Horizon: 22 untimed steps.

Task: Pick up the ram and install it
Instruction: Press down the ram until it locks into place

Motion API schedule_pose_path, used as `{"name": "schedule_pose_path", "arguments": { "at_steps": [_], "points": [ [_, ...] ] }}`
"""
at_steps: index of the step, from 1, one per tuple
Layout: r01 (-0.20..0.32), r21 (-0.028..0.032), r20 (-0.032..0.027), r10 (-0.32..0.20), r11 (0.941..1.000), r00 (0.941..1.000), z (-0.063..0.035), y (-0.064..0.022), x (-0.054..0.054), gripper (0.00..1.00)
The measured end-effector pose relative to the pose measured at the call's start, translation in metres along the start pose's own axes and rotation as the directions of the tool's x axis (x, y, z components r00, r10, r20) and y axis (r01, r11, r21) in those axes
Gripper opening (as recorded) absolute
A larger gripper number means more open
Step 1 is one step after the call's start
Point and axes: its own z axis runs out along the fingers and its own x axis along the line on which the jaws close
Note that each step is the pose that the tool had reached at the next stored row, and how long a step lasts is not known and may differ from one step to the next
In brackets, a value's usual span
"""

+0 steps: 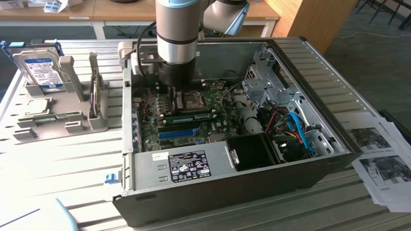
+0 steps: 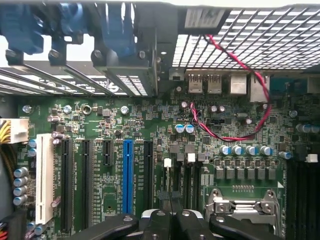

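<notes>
Progress: the ram (image 1: 190,116), a green stick with a white label, is already inside the open computer case (image 1: 340,103). It lies lengthwise along the memory-slot area of the motherboard (image 2: 150,125), directly below the jaws (image 1: 182,96). So pickup and carry look done. Whether the stick is pressed home in its slot or only resting over it, I cannot tell. My judgement is late in the task, with seating unconfirmed.

Jaws (image 2: 170,224): the arm reaches straight down into the case. In the wrist view the dark jaw bodies sit just above the slots, with a thin dark edge running out from between them — possibly the stick seen edge-on, not certain. I cannot tell whether the jaws are clamped on it or released.

Around the jaws:
- The processor socket (image 2: 245,210) is just beside them.
- The blue expansion slot (image 2: 127,182) is a little off on the other side.
- The hard drive (image 1: 40,70) stands in its holder on the worktop (image 1: 64,159), well apart — untouched.
</notes>
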Motion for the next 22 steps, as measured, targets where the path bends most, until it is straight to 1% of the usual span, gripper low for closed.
{"name": "schedule_pose_path", "arguments": {
  "at_steps": [10, 22],
  "points": [
    [0.000, -0.0002, 0.0000, 0.000, 1.0000, 1.0000, -0.0213, -0.0004, 0.000, 0.09],
    [0.000, -0.0002, 0.0000, 0.000, 1.0000, 1.0000, -0.0430, -0.0007, 0.000, 0.09]
  ]
}}
